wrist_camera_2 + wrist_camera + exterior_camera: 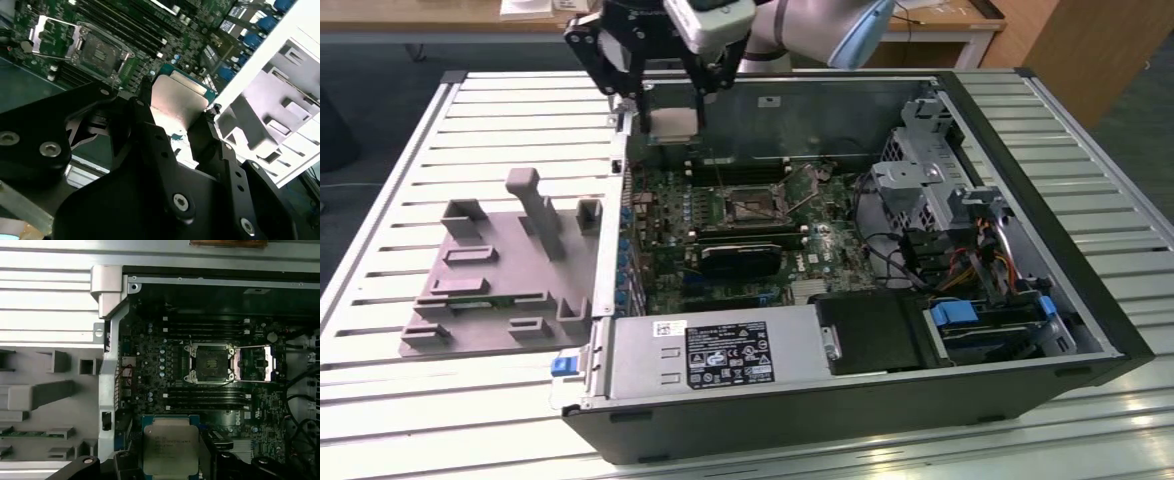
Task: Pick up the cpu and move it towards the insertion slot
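Chip held in the air over the open computer.

We hold the cpu (170, 450) in our gripper (177, 125), with the two black fingers (150, 120) closed on its two side edges. In the exterior view the cpu (672, 124) hangs above the far corner of the computer case (1067, 290), up off the green board (150, 365). The insertion slot (210, 363) sits open near the middle of the board, well apart from the chip. We think the chip is light, stiff and thin. It looks smooth, so it could slip. Holding the side edges seems best, because the flat faces could be easy to hurt.
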`<state>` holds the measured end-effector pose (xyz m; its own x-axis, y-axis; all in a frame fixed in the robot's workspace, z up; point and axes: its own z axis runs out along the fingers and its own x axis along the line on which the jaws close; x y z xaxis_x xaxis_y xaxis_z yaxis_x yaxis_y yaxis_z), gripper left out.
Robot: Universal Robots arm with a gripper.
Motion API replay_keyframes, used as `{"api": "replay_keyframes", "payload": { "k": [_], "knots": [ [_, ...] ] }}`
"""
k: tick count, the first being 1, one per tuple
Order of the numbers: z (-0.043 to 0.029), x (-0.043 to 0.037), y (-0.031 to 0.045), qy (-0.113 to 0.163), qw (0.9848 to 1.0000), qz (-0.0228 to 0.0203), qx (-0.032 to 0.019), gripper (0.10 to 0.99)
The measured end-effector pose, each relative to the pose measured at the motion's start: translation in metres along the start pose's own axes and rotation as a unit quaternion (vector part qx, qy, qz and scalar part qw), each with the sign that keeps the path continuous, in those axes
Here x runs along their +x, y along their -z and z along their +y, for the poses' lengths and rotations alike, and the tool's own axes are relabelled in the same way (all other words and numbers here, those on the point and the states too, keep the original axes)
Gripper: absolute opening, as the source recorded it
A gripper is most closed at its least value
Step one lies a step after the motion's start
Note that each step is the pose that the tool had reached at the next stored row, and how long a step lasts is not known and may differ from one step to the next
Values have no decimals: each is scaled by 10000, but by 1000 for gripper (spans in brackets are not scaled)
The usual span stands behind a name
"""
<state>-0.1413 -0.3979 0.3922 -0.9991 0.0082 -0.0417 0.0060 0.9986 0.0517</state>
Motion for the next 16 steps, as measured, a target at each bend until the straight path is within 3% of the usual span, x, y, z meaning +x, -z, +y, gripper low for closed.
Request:
{"api": "replay_keyframes", "payload": {
  "k": [16],
  "knots": [
    [4,-728,-36,0,10000,1,0,533]
  ]
}}
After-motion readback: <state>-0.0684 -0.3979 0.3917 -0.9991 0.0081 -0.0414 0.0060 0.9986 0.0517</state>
